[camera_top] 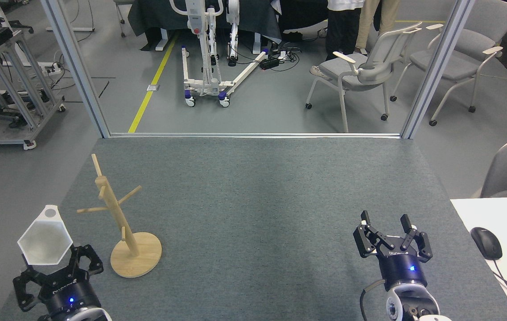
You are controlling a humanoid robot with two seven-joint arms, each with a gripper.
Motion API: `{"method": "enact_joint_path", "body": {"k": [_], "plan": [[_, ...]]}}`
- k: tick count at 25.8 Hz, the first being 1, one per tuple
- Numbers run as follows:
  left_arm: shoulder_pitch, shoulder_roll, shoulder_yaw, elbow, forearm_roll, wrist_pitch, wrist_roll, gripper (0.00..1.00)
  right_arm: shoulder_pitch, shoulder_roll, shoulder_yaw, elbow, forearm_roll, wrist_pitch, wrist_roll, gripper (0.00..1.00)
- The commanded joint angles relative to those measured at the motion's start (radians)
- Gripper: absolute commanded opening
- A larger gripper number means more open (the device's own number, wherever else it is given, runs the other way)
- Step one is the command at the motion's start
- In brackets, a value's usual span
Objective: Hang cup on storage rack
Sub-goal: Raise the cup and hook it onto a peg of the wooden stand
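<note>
Where the grey felt-covered bench fills the head view, the items stand as follows.

Cup: white faceted cup, hexagonal rim facing the camera, above the near left corner of the bench; its pierced tab points up and away.
Left gripper: left gripper sits just under the cup, its dark fingers rising on either side of the cup's lower end; it holds the cup up off the bench.
Storage rack: wooden storage rack, post leaning slightly in view, round base flat on the bench, just right of the cup and apart from it; all pegs bare.
Right gripper: right gripper at the near right, fingers spread, holding nothing.
Beyond bench: mouse on a white desk at right; grey chairs on the floor behind.
</note>
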Motion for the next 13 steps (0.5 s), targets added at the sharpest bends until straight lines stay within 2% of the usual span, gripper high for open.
{"method": "enact_joint_path", "body": {"k": [1,13], "plan": [[-0.008,-0.003,-0.005,0.001,-0.022,-0.001,-0.004,0.0,0.007,0.001,0.001,-0.019,0.01,0.011,-0.002,0.99],[-0.025,-0.034,-0.092,0.007,-0.07,-0.001,-0.006,0.0,0.012,-0.004,0.003,-0.011,0.008,0.033,-0.002,0.99]]}}
